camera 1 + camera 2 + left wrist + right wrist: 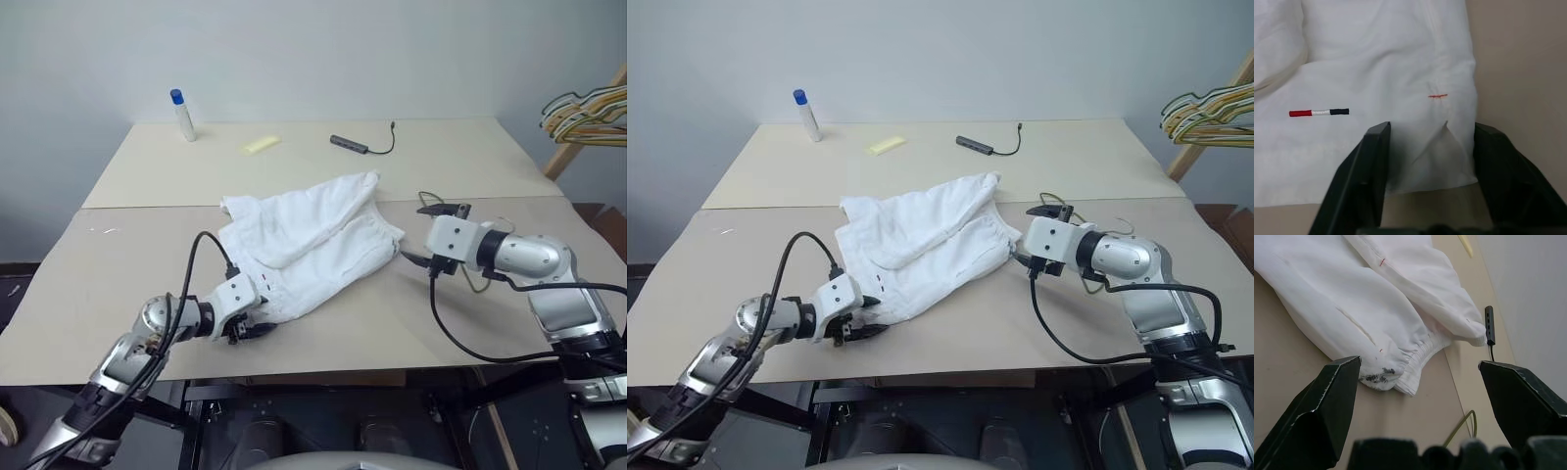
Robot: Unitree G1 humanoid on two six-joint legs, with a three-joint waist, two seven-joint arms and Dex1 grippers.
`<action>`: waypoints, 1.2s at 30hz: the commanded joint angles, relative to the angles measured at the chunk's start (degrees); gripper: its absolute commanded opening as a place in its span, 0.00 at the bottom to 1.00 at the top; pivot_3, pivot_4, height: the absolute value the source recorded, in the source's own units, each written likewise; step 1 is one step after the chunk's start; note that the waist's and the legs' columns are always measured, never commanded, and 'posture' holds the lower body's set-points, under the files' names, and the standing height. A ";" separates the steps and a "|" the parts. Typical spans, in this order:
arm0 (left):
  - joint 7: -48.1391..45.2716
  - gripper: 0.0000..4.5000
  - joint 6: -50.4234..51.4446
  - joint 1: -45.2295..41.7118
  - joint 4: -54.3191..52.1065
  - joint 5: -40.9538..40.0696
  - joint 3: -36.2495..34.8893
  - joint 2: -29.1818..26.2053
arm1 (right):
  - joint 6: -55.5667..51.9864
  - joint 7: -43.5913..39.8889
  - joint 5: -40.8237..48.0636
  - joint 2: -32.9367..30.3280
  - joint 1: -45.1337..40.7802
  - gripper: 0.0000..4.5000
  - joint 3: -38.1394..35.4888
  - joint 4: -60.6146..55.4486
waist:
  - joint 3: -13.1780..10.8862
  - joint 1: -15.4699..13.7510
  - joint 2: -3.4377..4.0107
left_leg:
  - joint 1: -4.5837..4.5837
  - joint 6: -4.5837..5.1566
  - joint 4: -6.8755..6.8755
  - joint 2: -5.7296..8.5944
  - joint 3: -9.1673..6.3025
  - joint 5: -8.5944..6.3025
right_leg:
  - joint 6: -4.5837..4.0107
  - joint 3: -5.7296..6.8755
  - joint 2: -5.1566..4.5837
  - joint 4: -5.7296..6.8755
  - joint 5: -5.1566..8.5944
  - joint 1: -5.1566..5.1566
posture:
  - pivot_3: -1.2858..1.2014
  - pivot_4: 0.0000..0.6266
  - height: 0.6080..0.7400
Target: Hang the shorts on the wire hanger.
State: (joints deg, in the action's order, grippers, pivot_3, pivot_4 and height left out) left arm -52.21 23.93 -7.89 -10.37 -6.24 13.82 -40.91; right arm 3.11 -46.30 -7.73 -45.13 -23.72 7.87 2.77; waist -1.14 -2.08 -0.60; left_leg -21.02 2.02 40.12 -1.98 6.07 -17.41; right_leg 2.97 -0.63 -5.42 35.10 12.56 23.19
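Observation:
The white shorts lie rumpled and folded over in the middle of the table, waistband toward the right. My left gripper is low at their near-left hem corner. In the left wrist view its fingers stand apart on either side of that corner, and the cloth puckers between them. My right gripper hovers wide open just right of the gathered waistband, holding nothing. A thin wire of the wire hanger lies on the table under the right arm, mostly hidden.
At the back of the table stand a white bottle with a blue cap, a yellow piece and a dark hub with a cable. A bunch of coloured hangers hangs off the right edge.

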 commanded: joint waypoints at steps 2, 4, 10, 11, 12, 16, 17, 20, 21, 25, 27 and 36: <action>0.51 0.22 0.64 -0.88 1.75 2.19 -0.32 -1.54 | 0.54 0.70 -0.98 -0.10 -1.93 1.00 -0.67 -0.15 | 0.00 0.10 0.00 | 0.00 0.00 0.00 -0.01 0.00 0.00 | -0.01 0.00 0.01 0.01 0.00 0.00 | 0.55 0.00 1.00; 0.38 0.07 0.50 -1.20 1.67 2.10 -0.77 -1.86 | 1.94 1.60 -3.17 -0.18 -2.01 1.00 0.47 0.93 | 0.00 0.15 0.00 | 0.00 0.00 0.00 -0.01 0.00 0.00 | -0.01 -0.01 0.01 0.01 0.00 0.00 | 0.55 0.00 1.00; 0.10 0.00 -2.36 -1.59 0.21 2.23 -3.88 -4.87 | 13.65 5.15 -13.66 -0.08 -6.55 1.00 7.97 10.14 | 0.00 1.44 0.00 | -0.03 -0.02 -0.01 -0.01 0.01 0.01 | -0.02 -0.01 0.02 0.02 0.01 0.05 | 0.54 0.00 1.00; -0.20 0.00 -3.12 -1.56 -0.19 2.35 -4.37 -5.69 | 15.66 6.05 -15.48 0.05 -7.65 1.00 9.27 12.43 | 0.00 1.58 0.00 | -0.03 -0.02 -0.01 -0.01 0.01 0.01 | -0.02 -0.01 0.02 0.01 0.01 0.06 | 0.54 0.00 1.00; -0.97 0.00 -3.71 -1.44 -0.64 2.49 -4.62 -6.95 | 17.36 7.65 -17.71 0.57 -9.19 1.00 10.65 15.46 | -0.01 1.69 0.00 | -0.04 -0.02 -0.03 -0.01 0.01 0.01 | -0.02 0.00 0.02 -0.01 0.01 0.06 | 0.54 0.00 1.00; -1.08 0.00 -4.25 -1.78 -0.98 2.15 -6.53 -8.91 | 23.62 11.19 -21.53 3.34 -14.11 1.00 14.49 25.07 | -0.02 2.23 -0.02 | -0.06 -0.05 -0.03 -0.01 0.03 0.03 | -0.03 -0.02 0.01 -0.02 0.02 0.08 | 0.55 0.00 1.00; -1.40 0.00 -4.46 -1.74 -1.21 1.99 -7.11 -9.56 | 24.83 12.12 -22.38 4.21 -15.16 1.00 15.28 27.00 | -0.02 2.26 -0.02 | -0.06 -0.05 -0.02 -0.01 0.03 0.03 | -0.03 -0.02 0.01 -0.01 0.02 0.08 | 0.56 0.00 1.00; -1.55 0.00 -4.20 -1.51 -2.28 1.57 -9.35 -10.96 | 28.03 16.38 -27.23 6.68 -18.60 1.00 18.50 33.55 | -0.02 2.50 -0.03 | -0.05 -0.14 -0.04 -0.02 0.03 0.08 | -0.03 -0.02 0.02 0.01 0.02 0.08 | 0.56 0.00 1.00; -1.82 0.00 -3.92 -1.35 -2.83 1.10 -10.03 -11.39 | 29.30 18.46 -29.09 7.44 -19.85 1.00 19.72 35.80 | -0.03 2.54 -0.03 | -0.05 -0.32 -0.04 -0.02 0.03 0.19 | -0.03 -0.02 0.01 0.02 0.02 0.08 | 0.56 0.00 1.00; -4.17 0.00 -4.19 0.12 -5.08 -0.04 -11.23 -13.45 | 31.50 25.26 -32.99 11.23 -24.30 1.00 22.66 44.25 | -0.03 2.67 -0.04 | -0.05 -0.47 -0.08 -0.01 0.03 0.27 | -0.04 -0.02 0.01 0.02 0.02 0.08 | 0.57 0.00 1.00; -4.37 0.00 -4.14 0.58 -5.52 -0.13 -11.83 -13.84 | 32.77 27.48 -34.77 12.42 -26.26 0.96 24.26 48.21 | -0.03 2.74 -0.04 | -0.04 -0.52 -0.09 -0.02 0.04 0.30 | -0.04 -0.03 0.01 0.05 0.02 0.09 | 0.57 0.00 1.00; -3.42 0.00 -4.74 1.37 -4.24 0.84 -13.24 -14.05 | 36.12 28.43 -34.93 14.35 -28.64 0.33 25.79 55.25 | -0.03 2.20 -0.04 | -0.02 -0.61 -0.15 -0.02 0.03 0.35 | -0.05 -0.02 0.02 0.08 0.03 0.09 | 0.58 0.00 1.00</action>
State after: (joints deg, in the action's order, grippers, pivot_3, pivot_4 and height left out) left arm -56.18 19.96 -6.34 -14.24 -5.80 2.39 -54.08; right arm 38.16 -18.55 -42.72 -30.68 -50.73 33.76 58.12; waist -1.17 0.12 -0.64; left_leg -21.04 1.41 39.97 -2.00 6.10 -17.06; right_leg 2.91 -0.66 -5.40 35.18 12.59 23.29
